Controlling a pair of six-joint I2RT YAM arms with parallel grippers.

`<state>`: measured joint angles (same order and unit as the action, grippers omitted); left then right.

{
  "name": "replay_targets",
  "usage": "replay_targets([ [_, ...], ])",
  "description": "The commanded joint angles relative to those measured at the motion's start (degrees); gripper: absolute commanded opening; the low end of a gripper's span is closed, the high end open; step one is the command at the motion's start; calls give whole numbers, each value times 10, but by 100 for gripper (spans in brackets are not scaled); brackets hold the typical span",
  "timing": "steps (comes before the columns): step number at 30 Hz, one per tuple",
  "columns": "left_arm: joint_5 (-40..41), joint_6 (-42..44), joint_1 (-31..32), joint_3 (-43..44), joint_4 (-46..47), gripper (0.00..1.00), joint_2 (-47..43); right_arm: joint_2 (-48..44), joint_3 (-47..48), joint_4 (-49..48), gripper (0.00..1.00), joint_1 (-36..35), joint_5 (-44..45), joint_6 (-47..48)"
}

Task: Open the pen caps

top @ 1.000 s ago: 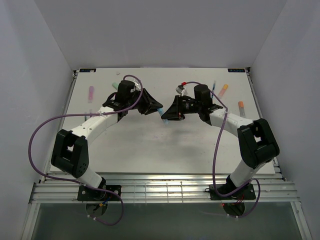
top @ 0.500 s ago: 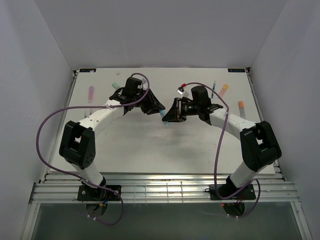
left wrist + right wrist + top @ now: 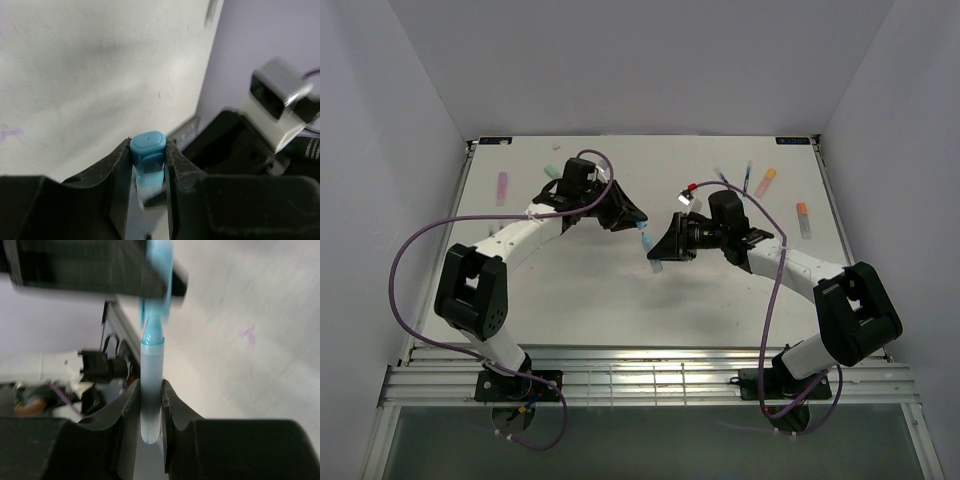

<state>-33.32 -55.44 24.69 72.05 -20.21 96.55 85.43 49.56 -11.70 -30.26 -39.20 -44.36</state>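
My left gripper [image 3: 639, 226] [image 3: 148, 150] is shut on a light blue pen cap [image 3: 148, 142] [image 3: 644, 240], whose closed end pokes out between the fingertips. My right gripper [image 3: 660, 256] [image 3: 151, 392] is shut on the light blue pen [image 3: 151, 365] [image 3: 655, 266], held upright between its fingers. In the right wrist view the pen's blue tip [image 3: 151, 332] shows bare, right below the blurred cap in the left jaws. Both grippers hover close together above the table's middle.
More pens lie on the white table [image 3: 600, 300]: a pink one [image 3: 503, 184] and a green one [image 3: 552, 170] at the back left, two orange ones [image 3: 766, 181] [image 3: 803, 218] and a dark blue one [image 3: 747, 178] at the back right.
My right gripper has drawn back toward the near right with the pen body, away from the left gripper. The left gripper keeps the cap and has barely shifted.
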Motion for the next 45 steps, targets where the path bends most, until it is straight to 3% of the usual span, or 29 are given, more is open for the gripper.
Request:
replay_targets([
  [1, 129, -3, -59, -13, 137, 0, -52, -28, -46, 54, 8, -31, -148, -27],
  [5, 147, 3, -83, -19, 121, 0, -58, -25, -46, 78, 8, -40, -140, -27],
  [10, 113, 44, -113, 19, 107, 0, -20, -6, -22, 128, 8, -38, -110, 17],
  [17, 166, 138, -108, 62, -97, 0, 25, 146, 225, 431, 8, -37, 38, 249],
  [21, 233, 89, -108, 39, -175, 0, 18, 222, 359, 534, 8, -35, 139, 359],
  [24, 234, 3, -108, 16, -189, 0, 23, 259, 397, 562, 8, -35, 227, 428],
  [30, 231, -119, -108, 9, -187, 0, 46, 308, 420, 538, 8, -29, 320, 475],
  [34, 262, -151, -108, 27, -202, 0, 63, 276, 376, 449, 8, -34, 375, 508],
  [37, 265, -174, -115, 41, -235, 0, 83, 271, 363, 408, 8, -38, 366, 574],
  [45, 252, -232, -129, 63, -265, 0, 141, 273, 338, 375, 8, -55, 324, 644],
])
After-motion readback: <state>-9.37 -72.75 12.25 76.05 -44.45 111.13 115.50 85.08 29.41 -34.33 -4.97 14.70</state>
